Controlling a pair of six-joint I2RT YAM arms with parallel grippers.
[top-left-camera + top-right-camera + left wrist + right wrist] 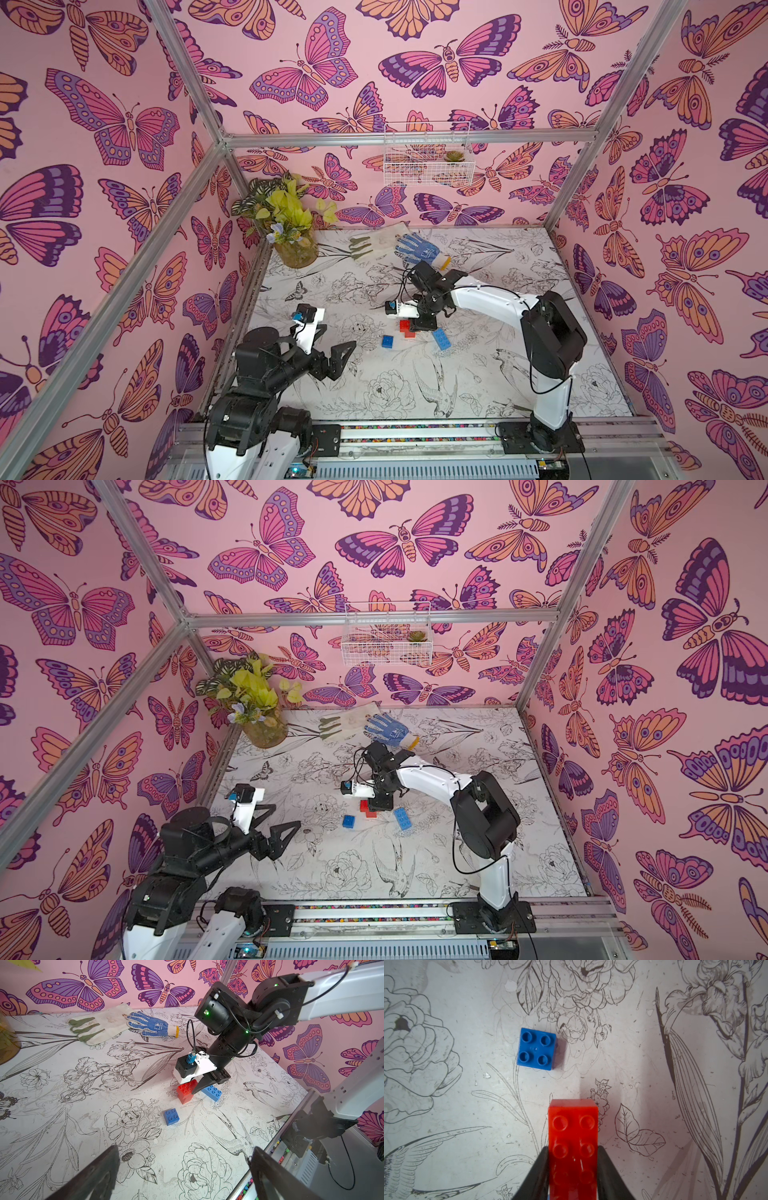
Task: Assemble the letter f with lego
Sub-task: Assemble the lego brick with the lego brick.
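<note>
Both top views: your right gripper (420,325) is down low mid-table (457,395), clamped on the long red brick (404,324), with a darker red step showing at its near edge. The long blue brick (441,339) lies just right of the red, angled and loose. The short blue brick (348,821) sits loose a bit left and nearer, apart from the red. Your left gripper (337,360) hangs over the near left of the table with its jaws wide apart, holding nothing, well away from the bricks. Left wrist view: the red reads as a two-level stack, the long red brick on top and a second red piece (184,1099) under it, likely the short red brick. I cannot tell whether the studs are fully seated. The long blue brick is behind the right gripper's black finger (202,1086), close to the red, contact unclear. Right wrist view: both fingers press the long sides of the long red brick at its back half. The front four studs are free and the short blue brick is ahead on bare table. Step, as I judge it: you are joining the two reds into the stem and stub, with no blue on yet and the f early. Next move calls for a straight push down to seat the reds. Then open the jaws cleanly so you don't drag the stack, and go for the long blue brick as the crossbar. It's angled, so square the wrist to it first.
</note>
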